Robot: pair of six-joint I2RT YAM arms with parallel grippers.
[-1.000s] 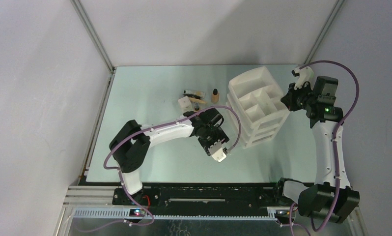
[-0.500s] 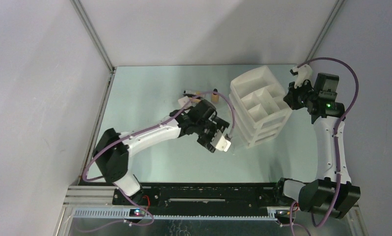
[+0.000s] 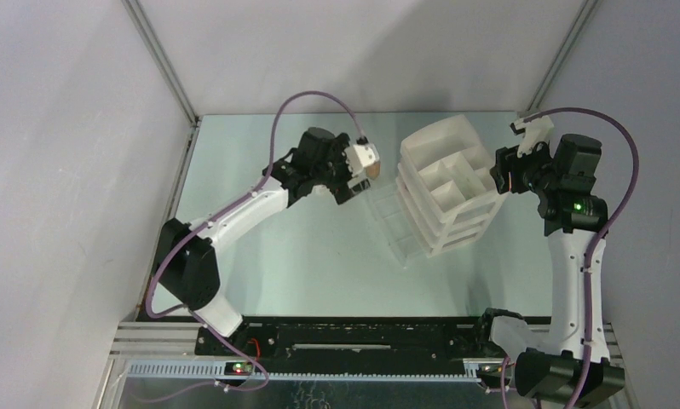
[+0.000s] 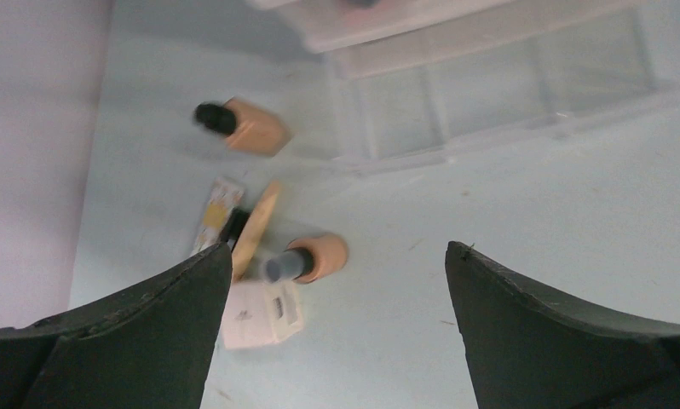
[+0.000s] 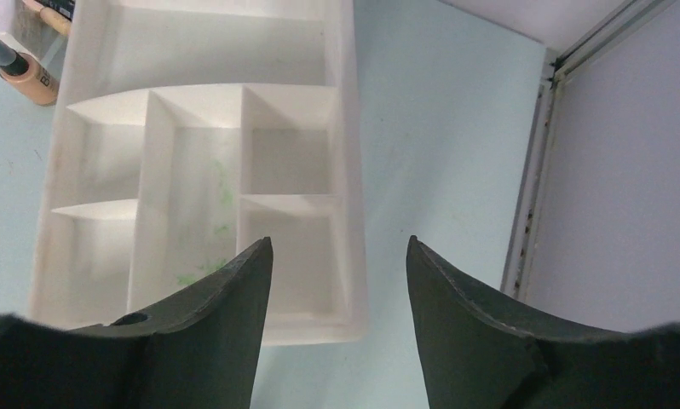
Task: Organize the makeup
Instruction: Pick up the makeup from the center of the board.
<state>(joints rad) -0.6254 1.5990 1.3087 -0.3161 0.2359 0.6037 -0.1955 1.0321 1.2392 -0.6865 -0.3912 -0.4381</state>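
Observation:
The makeup lies at the back of the table, left of the white organizer (image 3: 449, 181). In the left wrist view I see a beige black-capped bottle (image 4: 253, 129), a second beige bottle (image 4: 313, 258), a small white box (image 4: 256, 313) and thin tubes (image 4: 233, 223). My left gripper (image 4: 337, 249) hangs open above them, holding nothing; it is also in the top view (image 3: 347, 181). My right gripper (image 5: 338, 241) is open and empty over the organizer's (image 5: 349, 128) right edge, also seen from above (image 3: 500, 175). One bottle (image 5: 21, 72) shows beyond it.
A clear drawer (image 3: 396, 223) stands pulled out from the organizer's low front onto the table; it also shows in the left wrist view (image 4: 507, 94). The organizer's top has several empty compartments. White walls and an aluminium frame (image 5: 537, 162) close the table in at the back and sides.
My left arm swung from the organizer's front back to the makeup and its gripper opened wider. The clear drawer now stands drawn out. My right gripper went from shut to open.

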